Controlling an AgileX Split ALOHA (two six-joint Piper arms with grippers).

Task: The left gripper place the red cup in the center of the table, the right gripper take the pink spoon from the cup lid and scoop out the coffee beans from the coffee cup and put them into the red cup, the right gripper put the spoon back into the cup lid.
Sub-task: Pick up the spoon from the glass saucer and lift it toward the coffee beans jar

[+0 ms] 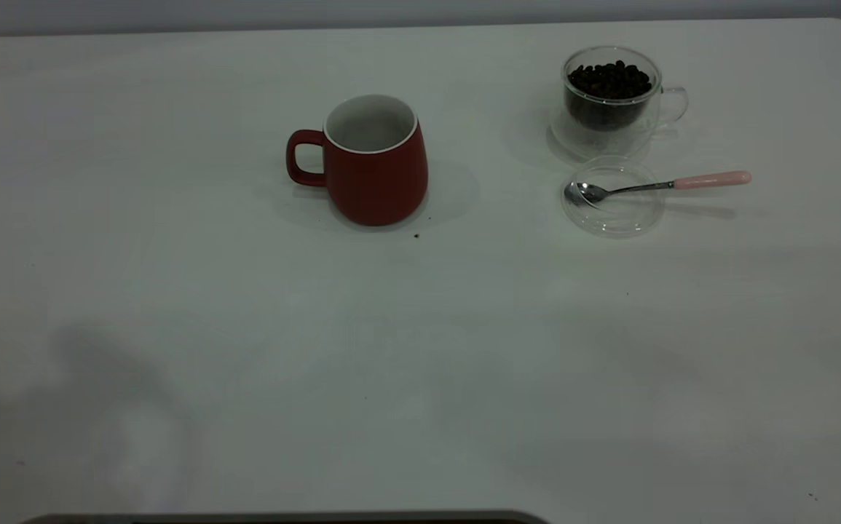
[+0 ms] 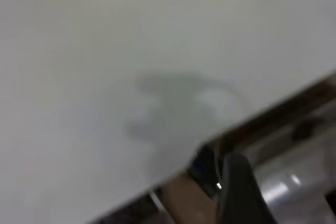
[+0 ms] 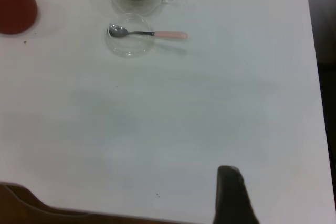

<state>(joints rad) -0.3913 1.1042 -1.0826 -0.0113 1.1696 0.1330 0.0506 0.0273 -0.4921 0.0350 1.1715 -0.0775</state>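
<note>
The red cup (image 1: 375, 161) stands upright and empty near the tabletop (image 1: 420, 349) centre, so the spoon pickup seems next. The pink spoon (image 1: 657, 185) lies with its bowl in the cup lid (image 1: 613, 196), handle pointing to 3 o'clock. At the lid's 12 o'clock stands the coffee cup (image 1: 613, 98), full of coffee beans (image 1: 609, 78). The right end effector (image 3: 233, 195) shows one dark finger only, so its opening is unclear; the left end effector is hardly in view.
</note>
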